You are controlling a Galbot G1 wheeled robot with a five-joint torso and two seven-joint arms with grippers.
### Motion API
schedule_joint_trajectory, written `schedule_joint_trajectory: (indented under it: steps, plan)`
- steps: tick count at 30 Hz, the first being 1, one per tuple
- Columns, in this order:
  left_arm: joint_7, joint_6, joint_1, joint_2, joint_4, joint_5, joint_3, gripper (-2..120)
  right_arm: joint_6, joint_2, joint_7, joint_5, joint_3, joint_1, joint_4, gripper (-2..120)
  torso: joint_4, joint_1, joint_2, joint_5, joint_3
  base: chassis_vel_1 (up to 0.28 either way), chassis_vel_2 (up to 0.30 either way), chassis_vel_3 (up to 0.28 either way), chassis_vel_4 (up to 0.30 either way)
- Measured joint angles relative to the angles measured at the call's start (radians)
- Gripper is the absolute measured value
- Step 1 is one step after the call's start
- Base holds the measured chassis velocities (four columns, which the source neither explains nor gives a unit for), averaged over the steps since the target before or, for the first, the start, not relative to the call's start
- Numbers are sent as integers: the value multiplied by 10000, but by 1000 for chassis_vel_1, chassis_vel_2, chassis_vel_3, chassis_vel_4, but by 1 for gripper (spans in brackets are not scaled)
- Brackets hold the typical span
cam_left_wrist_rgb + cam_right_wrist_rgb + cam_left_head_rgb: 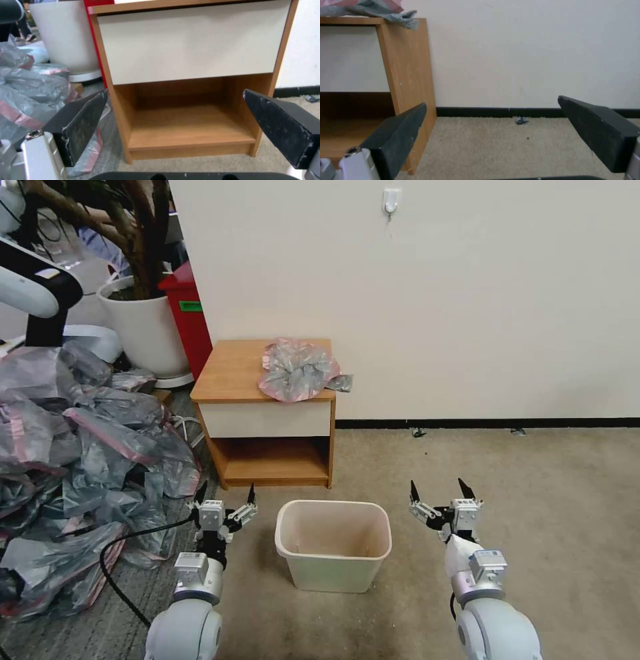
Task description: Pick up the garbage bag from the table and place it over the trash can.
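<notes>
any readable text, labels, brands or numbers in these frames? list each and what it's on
No text can be read in these frames.
Green label on the tall red bin: too small and blurred to read.
Garbage bag, table, trash can, left gripper and right gripper: no markings visible.

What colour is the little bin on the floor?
The bin is cream-beige, and the head view shows it best.
</notes>
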State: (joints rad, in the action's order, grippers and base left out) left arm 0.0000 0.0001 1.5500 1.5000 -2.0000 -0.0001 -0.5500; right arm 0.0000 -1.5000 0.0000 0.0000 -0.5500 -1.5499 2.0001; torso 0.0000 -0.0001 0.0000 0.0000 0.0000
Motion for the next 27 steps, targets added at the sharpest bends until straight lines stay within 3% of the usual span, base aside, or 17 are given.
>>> schedule_joint_trajectory:
  steps: [27]
  plan:
    - [0,0,0,0,0,0,0,100,0,0,0,0,0,0,0,100,0,1,0,0,0,0,0,0,0]
